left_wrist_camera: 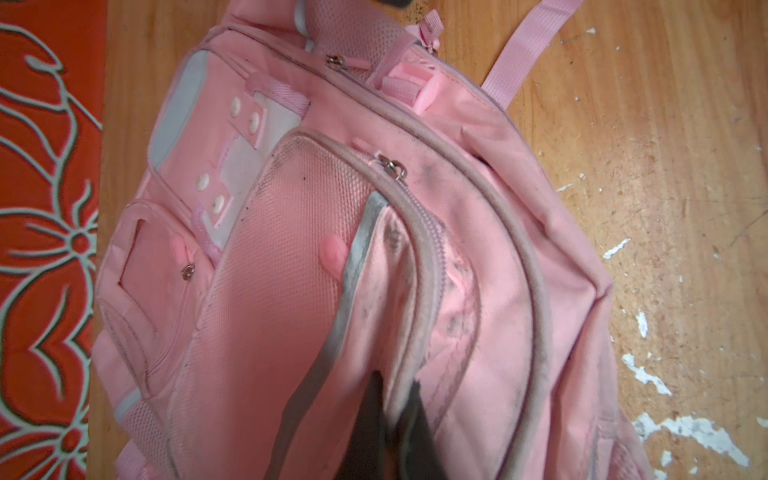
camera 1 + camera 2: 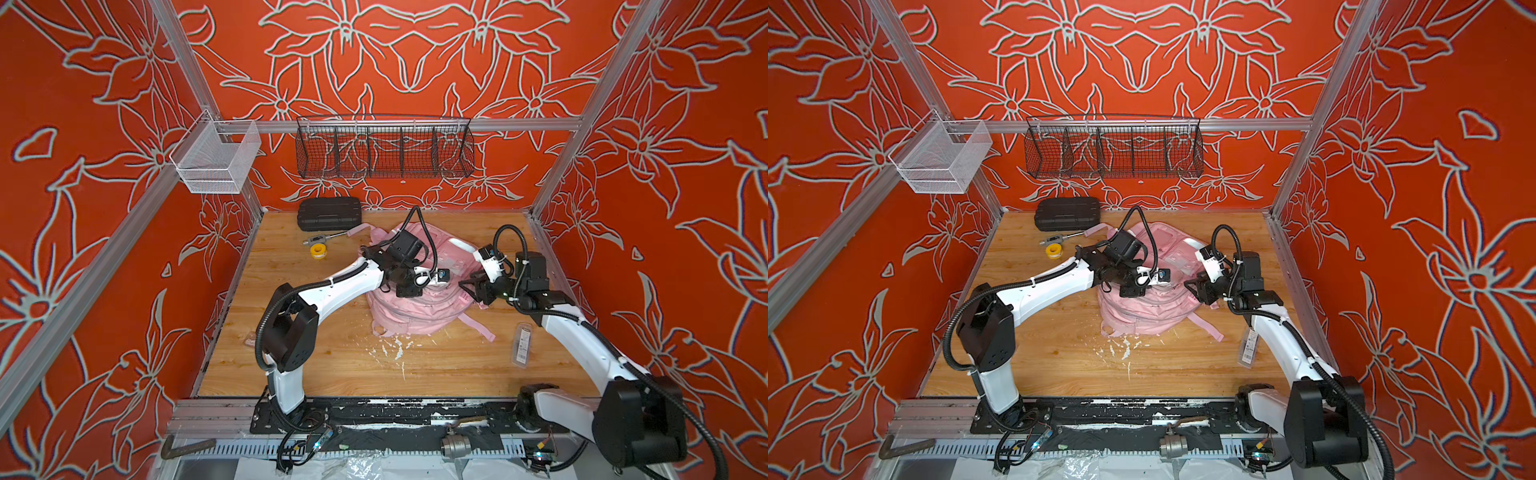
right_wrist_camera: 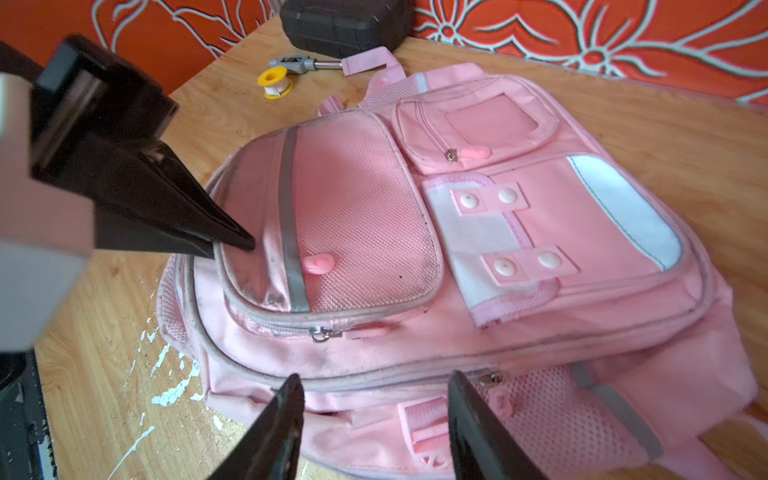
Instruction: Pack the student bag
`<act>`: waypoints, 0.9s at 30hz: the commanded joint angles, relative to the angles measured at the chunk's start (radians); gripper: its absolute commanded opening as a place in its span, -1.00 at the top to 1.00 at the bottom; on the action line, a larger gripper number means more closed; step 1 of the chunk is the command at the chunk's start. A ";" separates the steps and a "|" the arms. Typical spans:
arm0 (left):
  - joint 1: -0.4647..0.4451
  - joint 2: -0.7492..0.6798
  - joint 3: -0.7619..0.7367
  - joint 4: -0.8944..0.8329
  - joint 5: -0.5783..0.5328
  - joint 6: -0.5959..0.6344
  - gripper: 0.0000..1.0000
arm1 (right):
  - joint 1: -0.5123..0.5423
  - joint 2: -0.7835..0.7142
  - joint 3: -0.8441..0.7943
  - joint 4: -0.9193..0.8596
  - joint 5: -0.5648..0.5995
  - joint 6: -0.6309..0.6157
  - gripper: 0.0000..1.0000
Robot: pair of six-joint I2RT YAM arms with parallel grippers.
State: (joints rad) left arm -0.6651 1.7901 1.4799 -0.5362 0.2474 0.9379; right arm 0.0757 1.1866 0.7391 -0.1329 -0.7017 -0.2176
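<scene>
At the front pocket (image 3: 353, 208) of the student bag (image 3: 552, 232), left claw (image 3: 235, 245) together on the seam; right claw (image 3: 374, 374) apart nearby.

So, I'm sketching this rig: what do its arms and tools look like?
The left arm and right arm have white shells, black joint housings and black ribbed cable conduits. The left tool and right tool are both black wedges tapering to points.
</scene>
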 commanded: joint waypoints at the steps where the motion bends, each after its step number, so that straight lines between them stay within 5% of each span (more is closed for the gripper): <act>1: 0.039 -0.122 -0.028 0.071 0.099 -0.068 1.00 | 0.006 0.054 0.022 0.081 -0.113 -0.069 -0.08; 12: 0.078 -0.174 -0.063 0.127 0.201 -0.169 1.00 | 0.062 0.207 0.090 0.089 -0.227 -0.105 -0.03; 27: 0.099 -0.218 -0.124 0.167 0.304 -0.082 1.00 | 0.107 0.339 0.173 0.017 -0.336 -0.243 -0.03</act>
State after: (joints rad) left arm -0.5697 1.6398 1.3388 -0.4606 0.4446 0.8341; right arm 0.1680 1.5051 0.8688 -0.0593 -0.9520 -0.3531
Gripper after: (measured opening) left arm 0.061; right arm 0.520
